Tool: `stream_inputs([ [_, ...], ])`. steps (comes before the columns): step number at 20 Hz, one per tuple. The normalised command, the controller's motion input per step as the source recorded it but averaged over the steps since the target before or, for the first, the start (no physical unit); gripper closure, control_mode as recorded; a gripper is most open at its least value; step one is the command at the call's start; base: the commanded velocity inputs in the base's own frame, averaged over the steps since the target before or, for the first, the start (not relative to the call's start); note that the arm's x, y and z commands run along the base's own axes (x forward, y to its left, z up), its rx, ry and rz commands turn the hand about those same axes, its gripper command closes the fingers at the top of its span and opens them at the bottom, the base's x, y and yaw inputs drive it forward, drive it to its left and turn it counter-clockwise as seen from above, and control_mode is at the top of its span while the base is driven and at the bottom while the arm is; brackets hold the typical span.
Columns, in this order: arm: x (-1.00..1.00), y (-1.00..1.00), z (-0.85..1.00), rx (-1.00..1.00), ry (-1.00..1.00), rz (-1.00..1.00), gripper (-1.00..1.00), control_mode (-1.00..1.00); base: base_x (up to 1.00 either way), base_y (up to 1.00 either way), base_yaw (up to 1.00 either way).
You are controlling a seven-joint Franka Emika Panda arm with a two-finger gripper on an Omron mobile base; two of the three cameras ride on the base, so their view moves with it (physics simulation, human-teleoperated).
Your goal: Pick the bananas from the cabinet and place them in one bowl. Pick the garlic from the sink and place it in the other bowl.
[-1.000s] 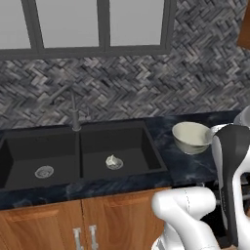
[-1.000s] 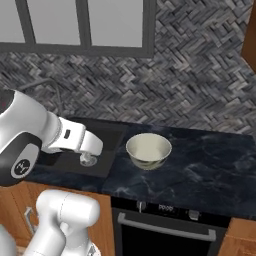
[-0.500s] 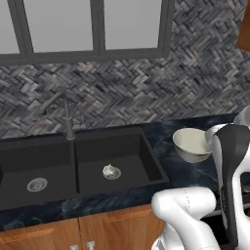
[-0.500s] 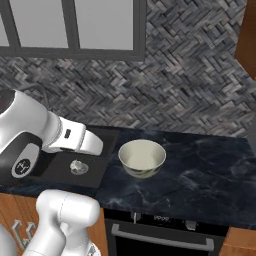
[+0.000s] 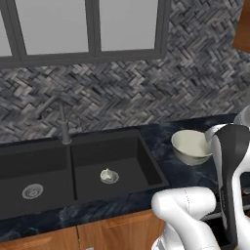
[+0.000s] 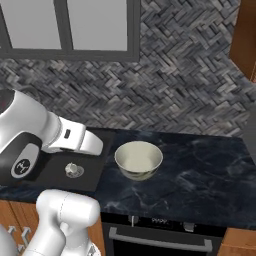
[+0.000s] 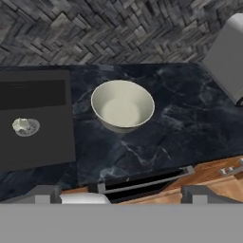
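Resting on the drain of the right-hand basin, the garlic (image 5: 108, 174) sits low inside the sink (image 5: 73, 168), a small whitish lump against the matte black. From the right base camera the same bulb (image 6: 73, 169) appears in the sink's dark basin (image 6: 92, 172), just beside the arm's white forearm. In the hand camera it lies to the far left (image 7: 22, 125), within the sink (image 7: 42, 142).

The bowl (image 5: 193, 146) stands on the dark marbled counter (image 5: 161, 141) just past the sink's right rim — upright, cream-white, with nothing visible inside. The right base camera shows it (image 6: 138, 159) close to the sink's right edge on the counter (image 6: 200, 170), and the hand camera looks down into its pale interior (image 7: 122, 105), with the counter (image 7: 180, 123) spreading away from the sink on that side.

The faucet (image 5: 61, 119) rises at the sink's back edge, over the divide between the two basins. Behind the sink runs a grey herringbone wall (image 5: 146, 93), with a window (image 5: 88, 24) above it. A corner of brown cabinet (image 6: 245, 40) hangs well to the right of the sink, its inside out of sight, so the bananas cannot be placed.

The gripper (image 7: 121, 197) hangs high above the counter to the right of the sink — its jaws are spread wide and hold nothing
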Motion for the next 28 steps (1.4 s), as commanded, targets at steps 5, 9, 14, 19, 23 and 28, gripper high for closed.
stream_inputs([
  [5, 0.08, 0.08, -0.02, 0.00, 0.00, 0.00, -1.00, -1.00, 0.25, 0.01, 0.00],
  [9, 0.41, 0.71, -0.12, 0.00, 0.00, 0.01, -1.00, -1.00, 0.00, 0.00, 0.00],
  [14, 0.33, 0.75, -0.20, 0.05, 0.00, 0.09, -1.00, -1.00, 0.00, 0.00, 0.00],
  [19, 0.16, 0.50, -0.41, 0.15, 0.01, 0.21, -1.00, -1.00, 0.00, 0.00, 0.00],
  [23, 0.29, 0.37, -0.54, 0.12, 0.00, 0.23, -1.00, -1.00, 0.00, 0.00, 0.00],
  [28, 0.35, 0.50, -0.16, 0.01, 0.00, 0.05, -1.00, -1.00, 0.00, 0.00, 0.00],
])
